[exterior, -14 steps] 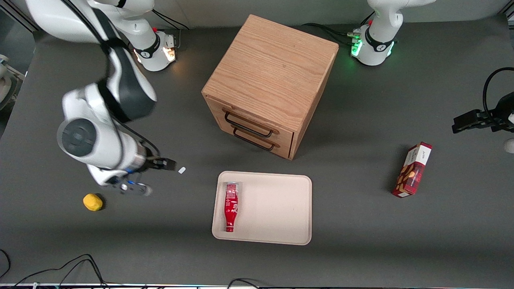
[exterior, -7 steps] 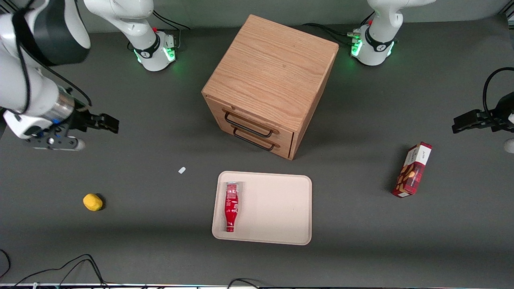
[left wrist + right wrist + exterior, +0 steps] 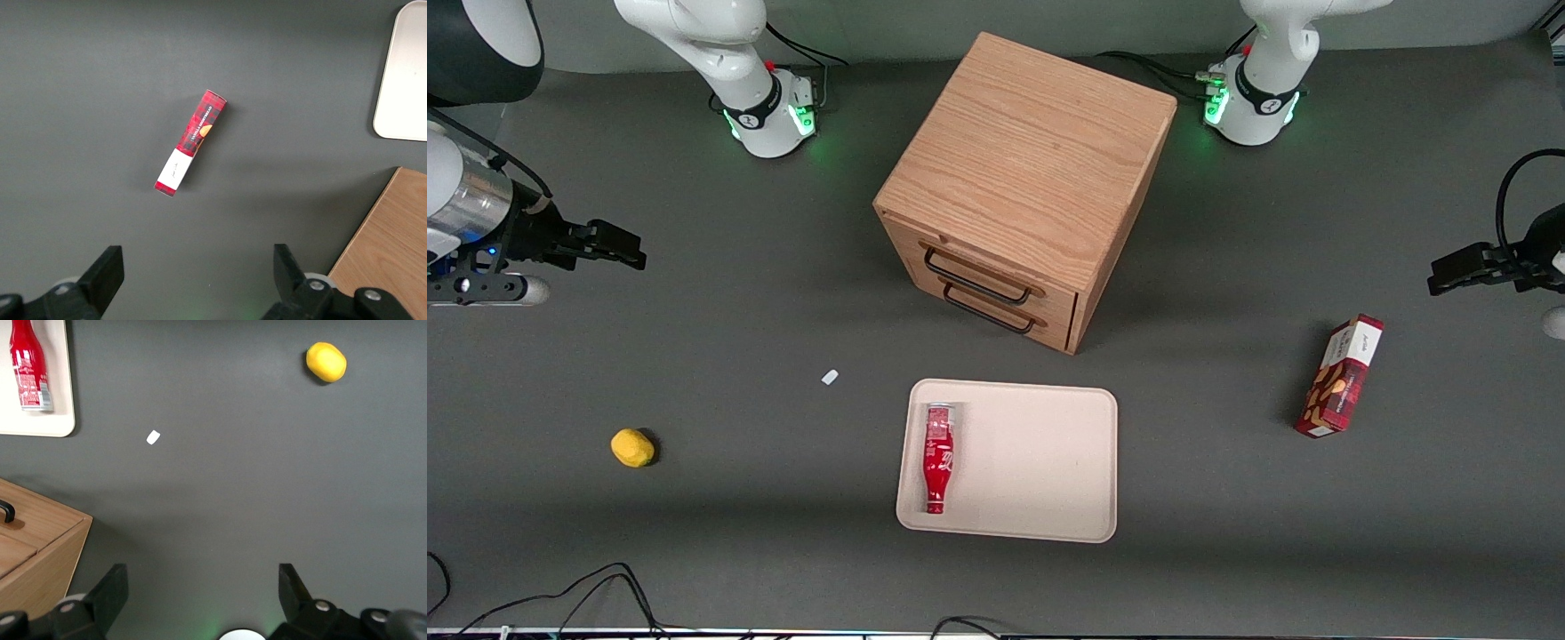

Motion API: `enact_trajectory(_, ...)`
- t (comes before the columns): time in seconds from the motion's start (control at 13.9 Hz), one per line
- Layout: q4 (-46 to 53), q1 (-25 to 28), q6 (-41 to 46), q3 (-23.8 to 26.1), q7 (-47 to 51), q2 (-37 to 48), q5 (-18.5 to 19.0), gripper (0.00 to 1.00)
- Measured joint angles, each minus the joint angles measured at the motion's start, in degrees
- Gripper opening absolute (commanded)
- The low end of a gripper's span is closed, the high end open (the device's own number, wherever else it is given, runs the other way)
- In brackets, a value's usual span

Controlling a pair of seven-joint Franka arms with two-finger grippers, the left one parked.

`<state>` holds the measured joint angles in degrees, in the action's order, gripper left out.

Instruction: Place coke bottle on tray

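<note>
A red snack box lies on the table, well apart from the tray.

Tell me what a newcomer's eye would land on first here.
Likely the coke bottle, lying on its side on the tray along the edge toward the working arm's end, in front of the wooden drawer cabinet. The gripper, open and empty, hangs high over bare table at the working arm's end.

From high above we look down on the whole table; our wrist cameras face downward nearer in, both catching the tray and the cabinet.
</note>
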<state>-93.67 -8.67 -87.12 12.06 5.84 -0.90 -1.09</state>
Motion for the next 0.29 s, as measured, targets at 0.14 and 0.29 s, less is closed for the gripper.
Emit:
enact_trajectory(0.14,0.12,10.2,1.14,-10.91,-0.02,-0.01,-0.07,1.0)
enact_trajectory(0.29,0.32,12.92,1.66,-14.15,-0.09,-0.01,-0.17,1.0)
